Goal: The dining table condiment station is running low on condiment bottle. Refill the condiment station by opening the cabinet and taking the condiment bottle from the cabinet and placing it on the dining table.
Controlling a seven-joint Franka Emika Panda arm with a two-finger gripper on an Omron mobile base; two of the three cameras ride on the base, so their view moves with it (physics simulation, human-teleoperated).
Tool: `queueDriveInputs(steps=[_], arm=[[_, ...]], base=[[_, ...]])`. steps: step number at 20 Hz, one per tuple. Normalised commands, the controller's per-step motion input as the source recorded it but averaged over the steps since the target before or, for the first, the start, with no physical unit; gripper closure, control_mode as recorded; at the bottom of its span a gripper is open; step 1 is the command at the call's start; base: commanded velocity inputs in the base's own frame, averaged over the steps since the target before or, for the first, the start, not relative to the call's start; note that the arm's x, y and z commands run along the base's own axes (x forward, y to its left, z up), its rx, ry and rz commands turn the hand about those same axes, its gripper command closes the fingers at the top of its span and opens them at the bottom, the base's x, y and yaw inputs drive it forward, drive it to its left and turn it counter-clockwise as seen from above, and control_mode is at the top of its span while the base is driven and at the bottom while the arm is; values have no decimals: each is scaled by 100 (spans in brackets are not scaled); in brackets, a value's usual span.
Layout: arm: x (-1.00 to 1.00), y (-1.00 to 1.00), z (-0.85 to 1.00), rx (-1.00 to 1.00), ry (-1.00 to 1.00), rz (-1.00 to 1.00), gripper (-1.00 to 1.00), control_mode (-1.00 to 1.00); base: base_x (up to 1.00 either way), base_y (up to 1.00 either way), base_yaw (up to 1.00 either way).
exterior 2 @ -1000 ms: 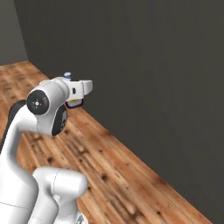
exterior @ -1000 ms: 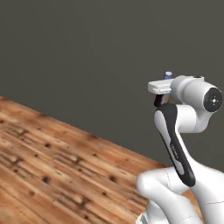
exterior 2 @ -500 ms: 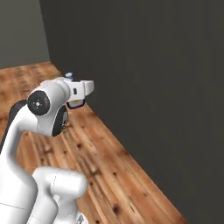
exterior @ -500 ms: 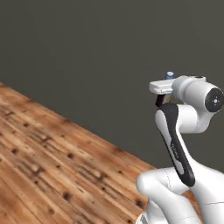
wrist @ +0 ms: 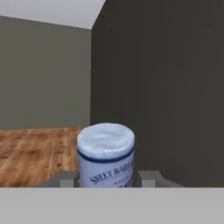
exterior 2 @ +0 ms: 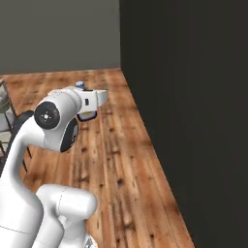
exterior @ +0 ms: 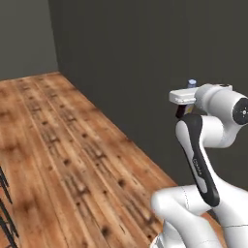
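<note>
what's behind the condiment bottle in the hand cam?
Behind the pale-blue-capped condiment bottle with its light label, held in the tool: a dark grey wall, a lighter grey wall and wood plank floor. The bottle covers part of the dark grey wall directly behind it.

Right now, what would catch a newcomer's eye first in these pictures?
The condiment bottle, pale blue cap toward the hand camera, sits clamped between the fingers. In the base views the white arm carries it high over a wooden floor, beside a tall dark wall.
</note>
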Motion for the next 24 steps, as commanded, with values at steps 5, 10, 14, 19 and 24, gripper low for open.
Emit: queueDriveInputs(steps=[5, 10, 14, 19, 24], arm=[[0, 0, 0, 0, 0, 0, 100, 100], [0, 0, 0, 0, 0, 0, 100, 100], [0, 0, 0, 0, 0, 0, 100, 100], [0, 0, 0, 0, 0, 0, 100, 100], [0, 0, 0, 0, 0, 0, 100, 100]], base=[[100, -18, 59], [100, -19, 58], [100, -19, 57], [100, -19, 67], [100, -20, 74]])
